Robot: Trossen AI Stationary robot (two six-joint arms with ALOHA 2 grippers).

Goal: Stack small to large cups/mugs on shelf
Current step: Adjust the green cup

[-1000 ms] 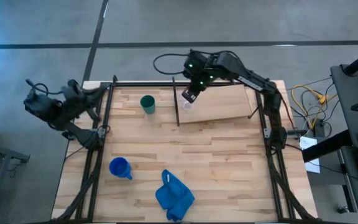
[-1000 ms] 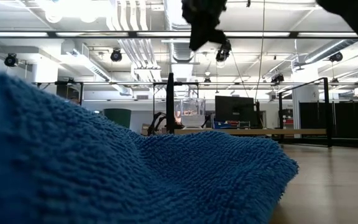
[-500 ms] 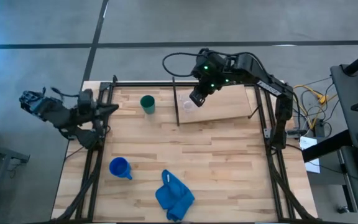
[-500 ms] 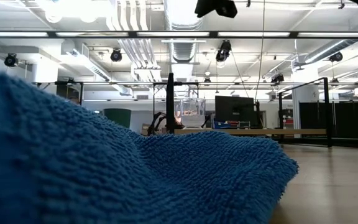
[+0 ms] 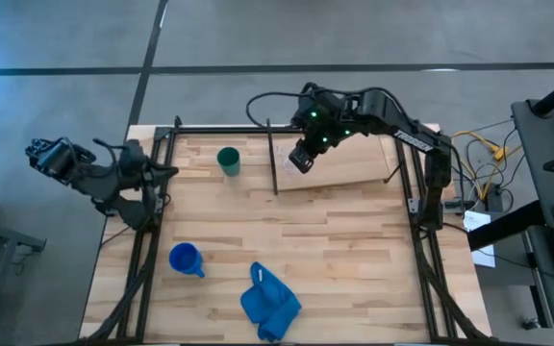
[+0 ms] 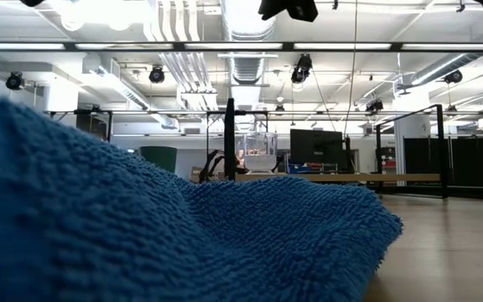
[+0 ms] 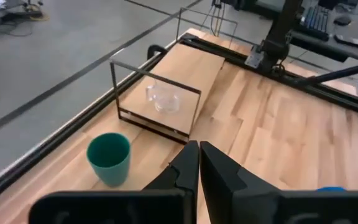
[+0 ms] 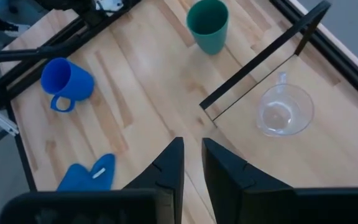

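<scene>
The right gripper (image 5: 299, 160) hangs above the left end of the shelf (image 5: 354, 159), at the far side of the tabletop (image 5: 335, 231). Its jaws stand slightly spread with a narrow gap between them, and nothing is held. In the right wrist view its two dark fingers (image 8: 169, 163) point down at the board's near edge, clear of every vessel.

The clear cup (image 8: 283, 112) sits upright on the shelf, just inside the black rod frame (image 8: 260, 59) at that end. It is empty and its small handle faces the far left corner. The left wrist view confirms it: the clear cup (image 7: 163, 98) stands on the pale board behind the rod frame.

The dark green cup (image 5: 228, 160) stands upright on the tabletop just beside the shelf's left end, outside the frame and apart from it. The blue mug (image 5: 185, 259) stands upright near the front left of the tabletop, well apart from the shelf. A crumpled blue cloth (image 5: 269, 303) lies near the front edge, to the right of the mug; it fills most of the low view.

The left gripper (image 5: 166, 170) waits at the left edge of the tabletop, over the frame rail, jaws pressed together and empty.
</scene>
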